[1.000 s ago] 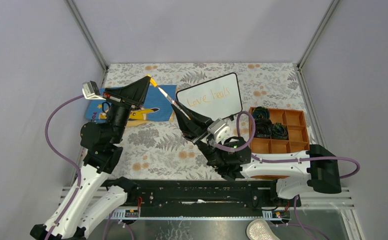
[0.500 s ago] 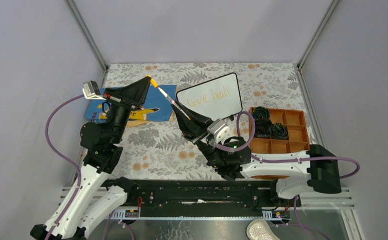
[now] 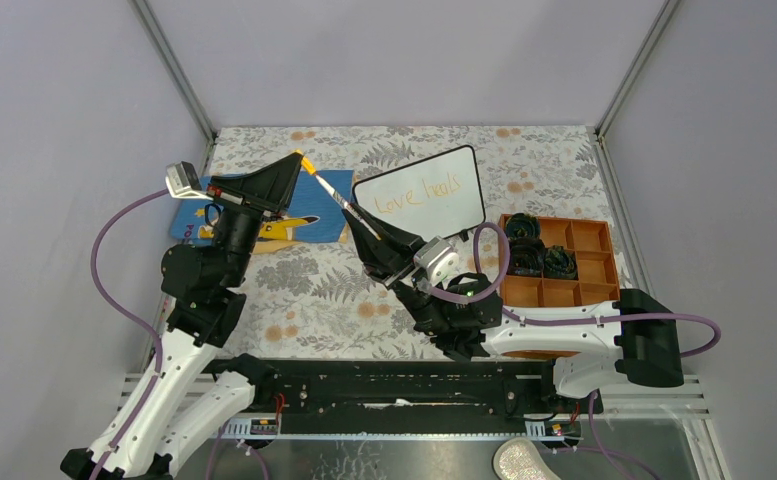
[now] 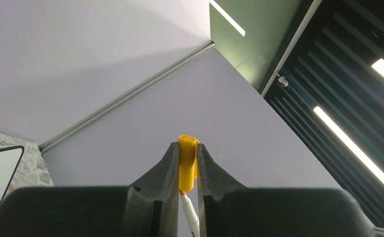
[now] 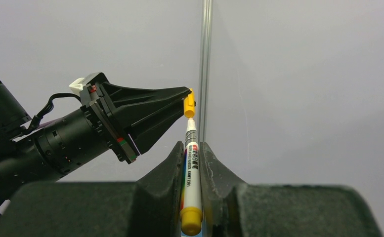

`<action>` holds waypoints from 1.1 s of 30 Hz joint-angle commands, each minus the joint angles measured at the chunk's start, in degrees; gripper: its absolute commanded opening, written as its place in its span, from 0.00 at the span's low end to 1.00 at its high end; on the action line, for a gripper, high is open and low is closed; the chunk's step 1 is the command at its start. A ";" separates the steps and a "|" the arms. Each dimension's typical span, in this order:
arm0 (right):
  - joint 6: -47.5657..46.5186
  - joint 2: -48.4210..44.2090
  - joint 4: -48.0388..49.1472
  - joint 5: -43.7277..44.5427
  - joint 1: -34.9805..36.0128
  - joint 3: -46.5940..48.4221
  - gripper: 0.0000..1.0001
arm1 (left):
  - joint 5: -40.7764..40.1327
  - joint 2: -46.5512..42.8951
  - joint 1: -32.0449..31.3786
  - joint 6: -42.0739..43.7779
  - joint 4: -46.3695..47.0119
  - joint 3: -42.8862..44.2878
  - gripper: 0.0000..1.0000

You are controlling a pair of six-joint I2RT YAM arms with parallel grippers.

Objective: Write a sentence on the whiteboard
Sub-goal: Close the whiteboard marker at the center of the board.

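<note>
Left grip: the left gripper point(image 4: 186, 148) pinches a small yellow plastic cap point(image 4: 188, 165), up in the air.
Right grip: the right gripper point(image 5: 192, 148) is clamped on a white marker pen point(image 5: 192, 170) with a yellow butt, nib right at the cap's mouth.
Board: small glossy black-framed whiteboard point(image 3: 464, 215) sits on the flowery tablecloth point(image 3: 304, 300), just past the right gripper.
Writing: the orange handwritten sentence point(image 3: 419, 193) on it reads "Love heals".

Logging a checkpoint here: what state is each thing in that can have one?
Left gripper: shut on the small yellow plastic cap.
Right gripper: shut on the white marker pen.
Cap: off the pen, mouth at its tip.
Pen: uncapped.
Glossy white black-framed whiteboard: written on.
Orange handwritten sentence: one line, about "Love heals".
Orange compartment tray: partly filled with dark items.
</note>
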 commanded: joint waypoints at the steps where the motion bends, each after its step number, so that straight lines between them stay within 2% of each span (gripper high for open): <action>1: 0.27 -1.03 1.92 0.29 0.23 2.08 0.00 | -0.75 -0.57 0.25 1.23 1.80 0.09 0.00; 33: -0.28 -1.58 3.13 0.13 0.23 2.17 0.00 | -0.61 -1.31 0.25 3.05 -0.01 -0.53 0.00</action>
